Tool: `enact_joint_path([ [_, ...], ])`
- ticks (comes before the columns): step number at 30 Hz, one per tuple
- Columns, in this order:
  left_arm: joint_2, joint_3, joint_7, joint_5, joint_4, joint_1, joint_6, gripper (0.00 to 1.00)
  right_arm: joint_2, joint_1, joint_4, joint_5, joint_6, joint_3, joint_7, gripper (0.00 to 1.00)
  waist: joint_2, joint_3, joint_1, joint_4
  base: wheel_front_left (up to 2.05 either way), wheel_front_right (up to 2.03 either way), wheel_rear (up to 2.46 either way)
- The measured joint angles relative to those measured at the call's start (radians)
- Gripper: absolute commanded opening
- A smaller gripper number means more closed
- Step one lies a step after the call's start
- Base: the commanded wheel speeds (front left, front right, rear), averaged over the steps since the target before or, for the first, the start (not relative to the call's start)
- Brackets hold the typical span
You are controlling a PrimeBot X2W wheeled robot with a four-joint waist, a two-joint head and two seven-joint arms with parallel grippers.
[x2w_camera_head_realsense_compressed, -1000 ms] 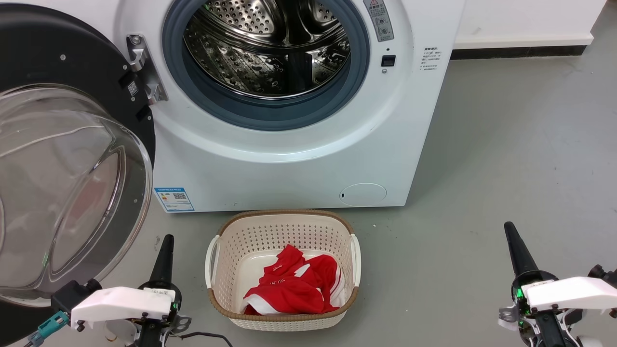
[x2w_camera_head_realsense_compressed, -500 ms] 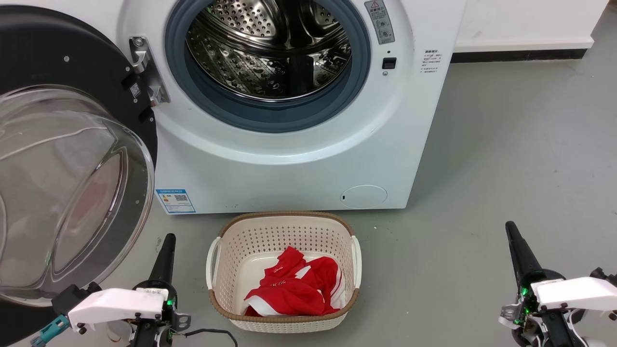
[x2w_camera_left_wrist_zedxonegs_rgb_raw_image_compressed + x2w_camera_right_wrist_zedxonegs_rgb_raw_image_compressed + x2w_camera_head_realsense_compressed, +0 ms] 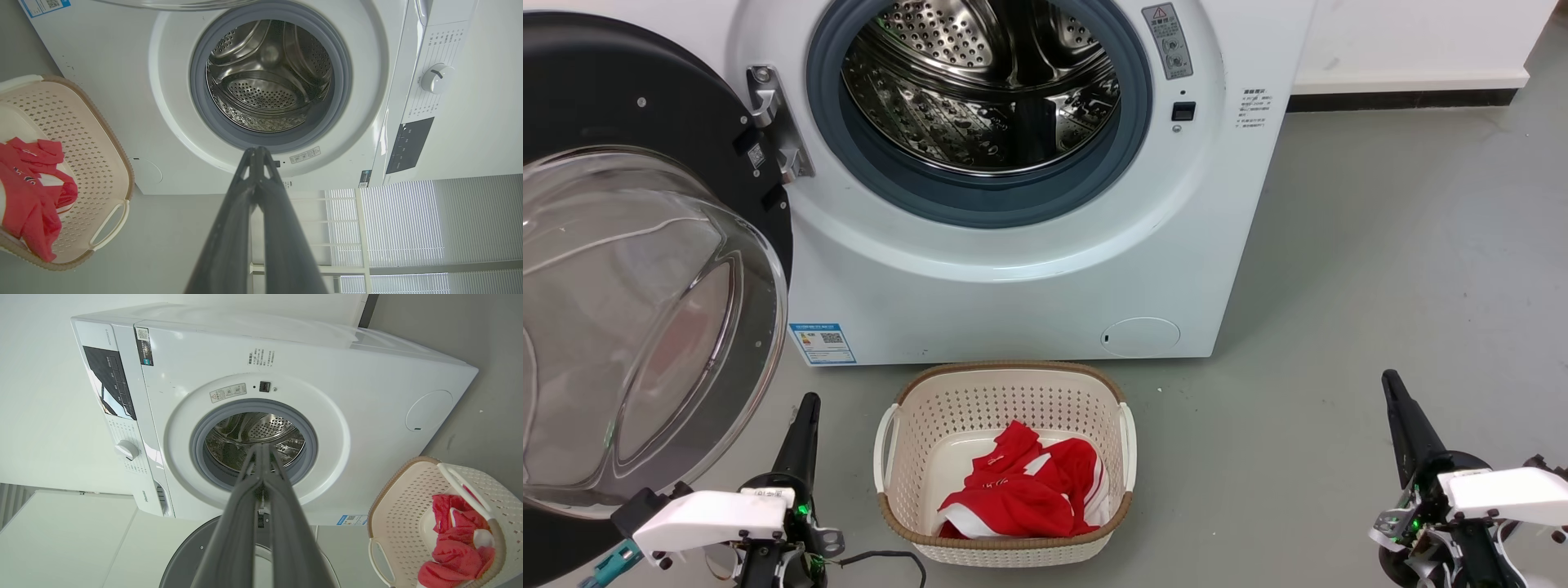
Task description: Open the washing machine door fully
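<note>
The washing machine door (image 3: 645, 212), black-rimmed with a bulging clear glass bowl, stands swung wide to the left of the white machine (image 3: 1013, 278) on its hinge (image 3: 772, 122). The grey-gasketed steel drum mouth (image 3: 980, 90) is uncovered. A strip of the glass bowl (image 3: 171, 4) shows along the top of the left wrist view, and the door's dark rim (image 3: 196, 555) shows low in the right wrist view. My left gripper (image 3: 809, 402) is shut and empty, low at the left beside the door's glass. My right gripper (image 3: 1388, 380) is shut and empty at the lower right, far from the machine.
A cream perforated laundry basket (image 3: 1005, 380) with a red and white garment (image 3: 1021, 490) sits on the grey floor just in front of the machine, between my two grippers. A white wall with a dark skirting (image 3: 1405, 86) runs at the back right.
The whole head view has shifted slightly, so the machine and basket sit a little lower in the picture. Both grippers stay shut and the door's position is unchanged.
</note>
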Motion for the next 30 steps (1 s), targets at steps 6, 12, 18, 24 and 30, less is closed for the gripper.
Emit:
enact_joint_path([
  [6,-0.002,0.004,0.012,-0.044,0.003,-0.007,-0.005,0.0,0.0,-0.001,0.002,0.045,0.0,-0.004,0.01,0.0,0.0,-0.003,0.0,0.001,0.0,0.0,0.0],
  [12,-0.004,0.008,0.022,-0.085,0.007,-0.01,-0.012,0.0,0.0,-0.002,0.004,0.085,0.0,-0.009,0.019,0.0,0.0,-0.006,0.0,0.002,0.0,0.0,0.0],
  [18,-0.006,0.013,0.032,-0.125,0.01,-0.011,-0.018,0.0,0.0,-0.003,0.005,0.125,0.0,-0.014,0.032,0.0,0.0,-0.009,0.0,0.003,0.0,0.0,0.0],
  [24,-0.006,0.014,0.034,-0.133,0.011,-0.012,-0.02,0.0,0.001,-0.005,0.006,0.133,0.0,-0.016,0.035,0.0,0.0,-0.01,0.0001,0.004,0.0,0.0,0.0],
  [30,-0.006,0.014,0.034,-0.133,0.011,-0.012,-0.02,0.0,0.001,-0.005,0.006,0.133,0.0,-0.017,0.035,0.0,0.0,-0.01,0.0,0.004,0.0,0.0,0.0],
])
